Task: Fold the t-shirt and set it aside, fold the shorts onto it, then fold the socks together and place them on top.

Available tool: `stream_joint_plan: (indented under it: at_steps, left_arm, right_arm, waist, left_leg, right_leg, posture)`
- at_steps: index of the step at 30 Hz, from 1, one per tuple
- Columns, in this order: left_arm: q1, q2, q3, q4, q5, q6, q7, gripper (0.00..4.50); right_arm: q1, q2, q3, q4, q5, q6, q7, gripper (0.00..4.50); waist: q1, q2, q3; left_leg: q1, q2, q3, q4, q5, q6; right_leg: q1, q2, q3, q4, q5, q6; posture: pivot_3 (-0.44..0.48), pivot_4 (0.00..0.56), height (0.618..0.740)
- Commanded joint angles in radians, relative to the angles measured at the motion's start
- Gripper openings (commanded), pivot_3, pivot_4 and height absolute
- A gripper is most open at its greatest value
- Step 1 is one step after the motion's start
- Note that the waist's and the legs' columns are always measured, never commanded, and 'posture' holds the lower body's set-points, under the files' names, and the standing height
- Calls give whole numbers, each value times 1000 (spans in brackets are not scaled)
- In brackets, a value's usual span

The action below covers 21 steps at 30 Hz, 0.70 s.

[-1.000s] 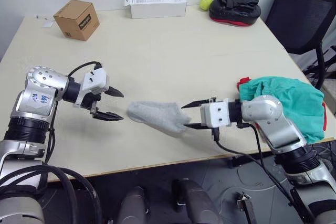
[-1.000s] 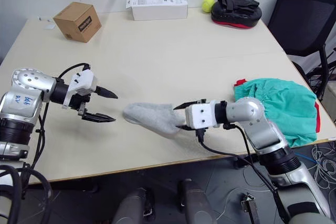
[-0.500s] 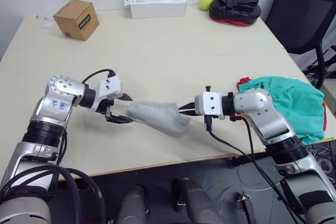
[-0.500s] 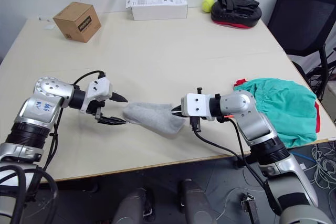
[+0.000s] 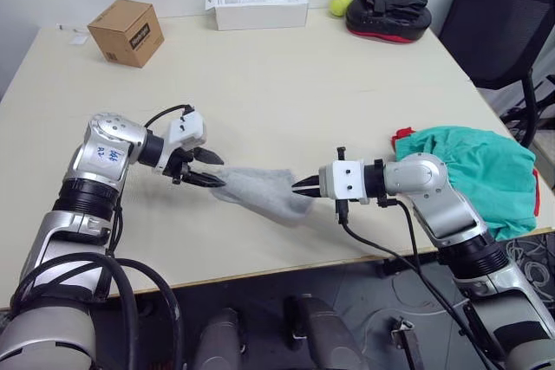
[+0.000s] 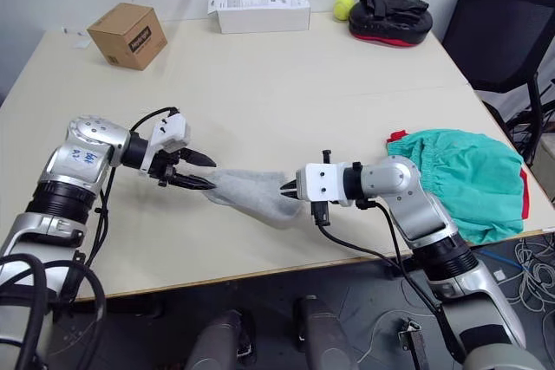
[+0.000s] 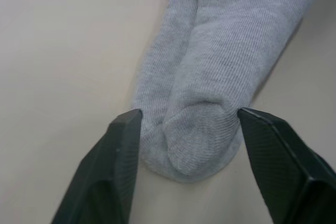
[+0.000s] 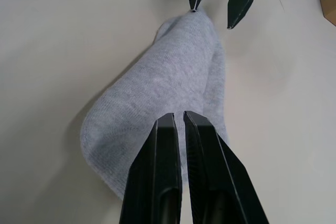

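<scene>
The socks (image 5: 260, 194) lie as one light grey bundle on the worktop (image 5: 286, 93), near the middle of its front edge, running slantwise between the two grippers. The left gripper (image 5: 211, 172) sits at the end of the bundle nearer the worktop's left side, its two black fingers (image 7: 118, 166) spread apart with the rounded sock end lying between them on the surface; in the left wrist view the fingers flank the cloth closely, but whether they touch it cannot be told. The right gripper (image 5: 303, 186) meets the other end of the bundle, its fingers (image 8: 157, 177) pressed nearly together over the grey knit, with only a thin slit between them; whether any cloth is pinched in that slit cannot be told.

The shorts (image 5: 477, 166) lie in a teal-green heap at the worktop's front right corner, reaching its right edge. The t-shirt (image 5: 402, 136) shows as a red edge poking out from under the shorts on their left side.

Along the back edge stand a cardboard box (image 5: 127, 33) near the back left corner, a white carton (image 5: 257, 9) near the middle, then a yellow-green ball (image 5: 340, 3) just beside a black and red pad (image 5: 388, 13).
</scene>
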Motion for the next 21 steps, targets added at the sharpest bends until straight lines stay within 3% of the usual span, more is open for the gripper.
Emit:
stream_joint_plan:
  at_steps: [1, 11, 14, 20, 21]
  left_arm:
    - [-14, 13, -7, -3, 15, -7, -16, 2445]
    - [-37, -25, -36, 76, 66, -49, 19, 2445]
    - [-58, -40, -23, 101, 60, -38, 20, 1927]
    - [-107, -22, -12, 111, 28, 49, -65, 37]
    - [-115, -18, -14, 119, 28, 66, -81, 12]
  right_arm:
    - [6, -13, -29, -50, 10, 5, -13, 257]
    - [0, -17, -28, -54, 9, -2, -16, 257]
    - [0, -15, -26, -57, 9, -2, -18, 257]
    - [11, -21, -25, -56, 3, -16, -19, 257]
    - [11, -21, -25, -54, 2, -18, -20, 257]
  waist:
    - [1, 0, 0]
    - [3, 0, 0]
    - [3, 0, 0]
    - [1, 0, 0]
    - [1, 0, 0]
  left_leg:
    - [0, 0, 0, 0, 0, 0]
    - [0, 0, 0, 0, -1, 1]
    - [0, 0, 0, 0, -1, 1]
    - [0, 0, 0, 0, -1, 1]
    - [0, 0, 0, 0, -1, 1]
  right_leg:
    - [0, 0, 0, 0, 0, 0]
    - [0, 0, 0, 0, 0, 0]
    - [0, 0, 0, 0, 0, 0]
    - [0, 0, 0, 0, 0, 0]
    - [0, 0, 0, 0, 0, 0]
  posture:
    - [0, 150, 740]
    - [0, 150, 740]
    - [0, 150, 740]
    - [0, 150, 740]
    - [0, 150, 740]
